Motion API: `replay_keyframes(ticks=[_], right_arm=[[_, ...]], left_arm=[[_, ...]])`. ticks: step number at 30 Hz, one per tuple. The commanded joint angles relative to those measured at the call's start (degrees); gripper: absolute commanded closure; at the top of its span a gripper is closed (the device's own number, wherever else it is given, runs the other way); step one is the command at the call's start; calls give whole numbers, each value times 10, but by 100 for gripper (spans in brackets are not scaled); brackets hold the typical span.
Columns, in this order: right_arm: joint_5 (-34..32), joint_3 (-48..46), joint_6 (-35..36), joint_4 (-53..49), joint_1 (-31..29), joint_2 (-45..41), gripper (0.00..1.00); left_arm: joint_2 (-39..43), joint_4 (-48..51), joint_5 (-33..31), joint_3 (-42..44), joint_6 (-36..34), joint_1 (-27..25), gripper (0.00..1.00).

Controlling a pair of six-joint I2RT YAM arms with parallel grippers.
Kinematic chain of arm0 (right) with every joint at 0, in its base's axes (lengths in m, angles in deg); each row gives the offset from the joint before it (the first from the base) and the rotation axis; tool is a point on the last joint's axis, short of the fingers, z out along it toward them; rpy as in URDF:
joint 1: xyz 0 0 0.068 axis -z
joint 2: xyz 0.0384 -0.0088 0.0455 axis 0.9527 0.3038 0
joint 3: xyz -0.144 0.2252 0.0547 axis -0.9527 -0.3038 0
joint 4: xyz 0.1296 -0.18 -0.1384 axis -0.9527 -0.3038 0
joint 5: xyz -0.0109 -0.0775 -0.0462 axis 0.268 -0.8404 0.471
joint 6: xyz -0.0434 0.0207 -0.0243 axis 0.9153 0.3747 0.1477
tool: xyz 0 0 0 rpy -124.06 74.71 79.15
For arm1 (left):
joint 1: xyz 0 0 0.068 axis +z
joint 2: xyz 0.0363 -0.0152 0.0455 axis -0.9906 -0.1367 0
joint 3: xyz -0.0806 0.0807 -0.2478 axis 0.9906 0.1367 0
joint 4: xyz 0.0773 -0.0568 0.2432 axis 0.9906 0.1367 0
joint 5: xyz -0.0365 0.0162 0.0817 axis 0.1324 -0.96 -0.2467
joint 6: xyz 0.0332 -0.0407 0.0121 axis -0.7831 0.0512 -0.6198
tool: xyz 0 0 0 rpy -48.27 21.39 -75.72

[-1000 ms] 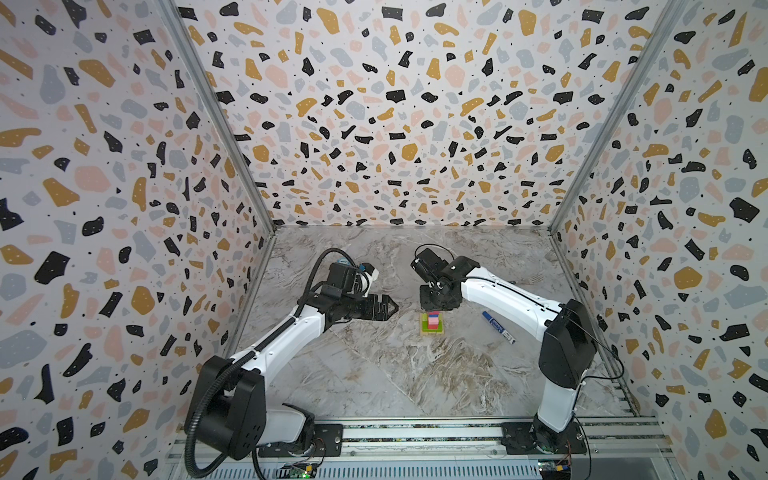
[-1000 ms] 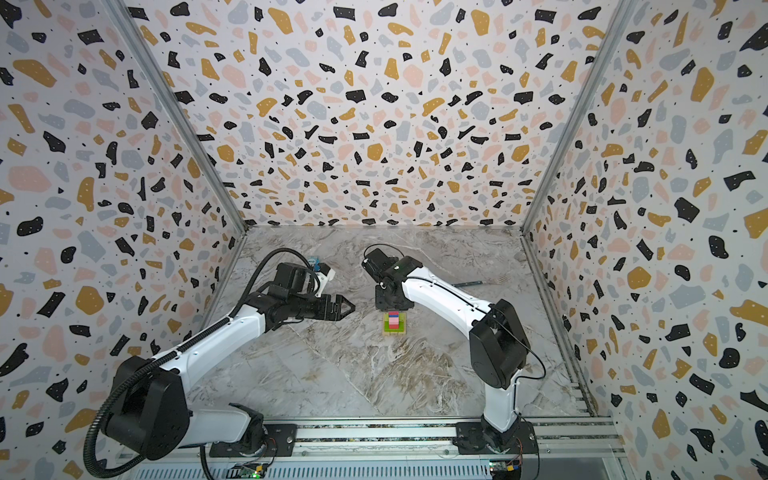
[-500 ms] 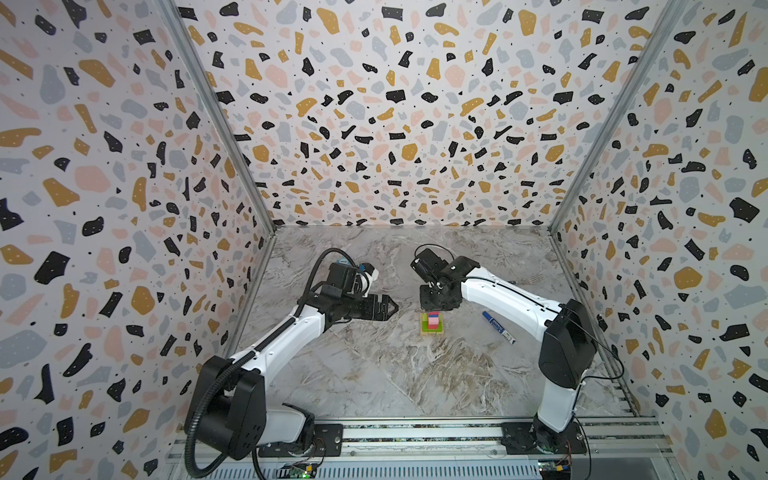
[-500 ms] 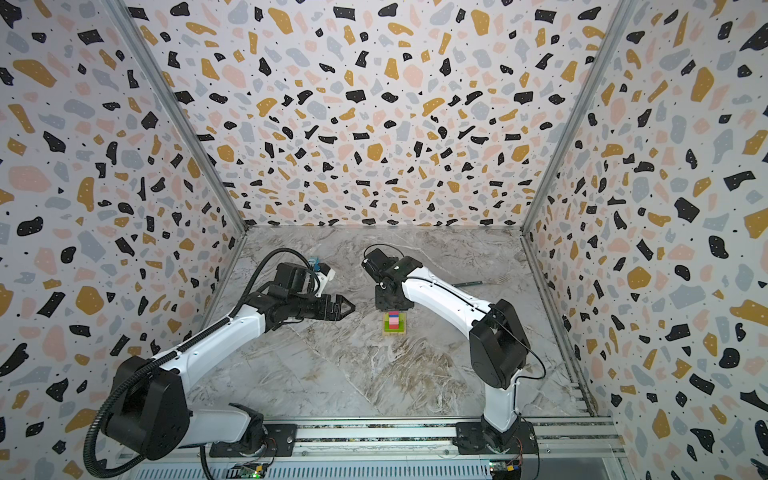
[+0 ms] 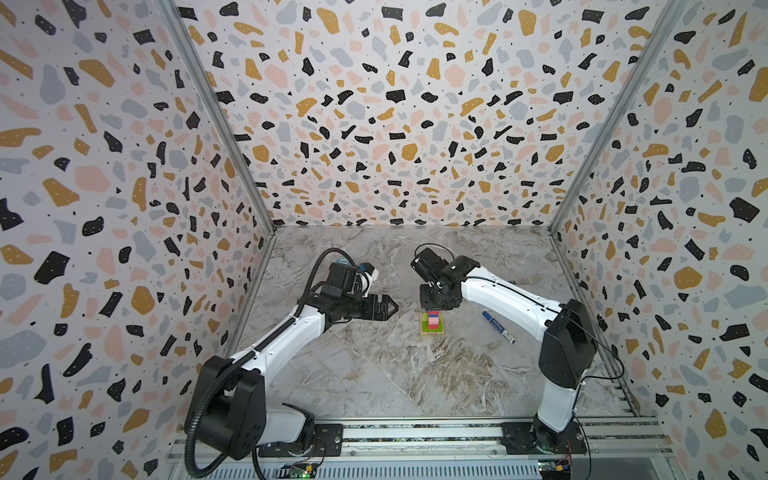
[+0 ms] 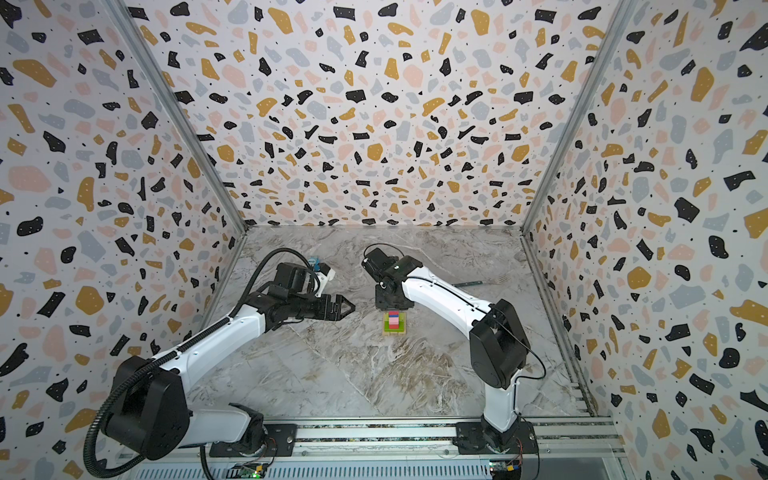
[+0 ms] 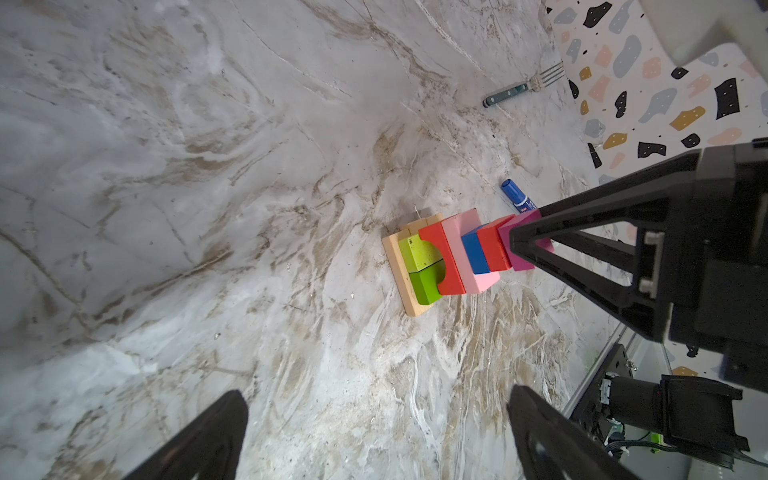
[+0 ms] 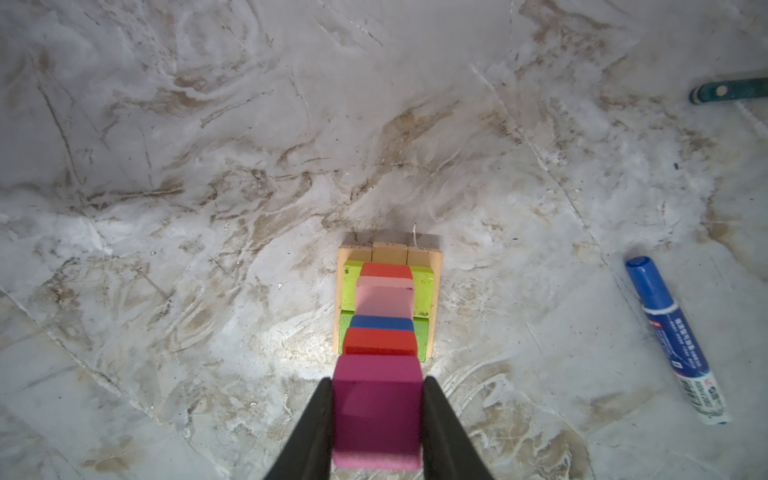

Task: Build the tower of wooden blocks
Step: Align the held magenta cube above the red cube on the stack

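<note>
The tower [image 5: 432, 324] [image 6: 395, 324] stands mid-table. In the left wrist view the tower [image 7: 449, 253] shows a tan base, two lime-green blocks, a red piece, pink, blue, then an orange-red cube. The magenta cube [image 8: 377, 411] [image 7: 524, 261] lies on top, touching the orange-red cube. My right gripper [image 8: 378, 382] [image 5: 436, 305] comes down from above and is shut on the magenta cube, one finger on each side. My left gripper [image 5: 392, 307] [image 7: 376, 395] hovers left of the tower, apart from it, open and empty.
A blue-capped marker pen [image 5: 498, 327] [image 8: 673, 336] lies on the table right of the tower. A fork [image 7: 523, 89] [image 6: 467, 284] lies farther back near the right wall. Patterned walls close in three sides.
</note>
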Motion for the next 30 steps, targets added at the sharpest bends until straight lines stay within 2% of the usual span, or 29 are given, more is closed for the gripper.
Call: replay_keyframes(ticks=[1, 30], right_arm=[[-9, 25, 0, -14, -3, -2, 69], [-7, 11, -2, -9, -3, -12, 69]], left_arm=[[7, -14, 6, 6, 0, 3, 1], [6, -14, 5, 6, -1, 3, 1]])
